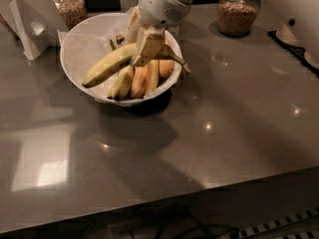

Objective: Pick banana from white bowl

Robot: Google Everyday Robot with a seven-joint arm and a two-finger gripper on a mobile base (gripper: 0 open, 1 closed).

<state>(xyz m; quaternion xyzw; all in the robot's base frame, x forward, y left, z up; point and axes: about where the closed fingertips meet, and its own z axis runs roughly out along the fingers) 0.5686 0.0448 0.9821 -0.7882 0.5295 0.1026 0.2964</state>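
The white bowl (79, 49) stands at the back left of the grey table. My gripper (142, 48) reaches down into it from above and is shut on the banana (107, 63), the long pale yellow-green one. The banana is lifted a little above the others, its free end pointing left and down over the bowl's rim and its dark-tipped stem (178, 62) pointing right. Several shorter orange-yellow bananas (144, 77) lie in the bowl beneath it.
A glass jar of grain (238, 11) stands at the back right and another jar (70, 6) behind the bowl. A white folded holder (30, 29) stands at the far left. White dishes (294, 31) sit at the right edge.
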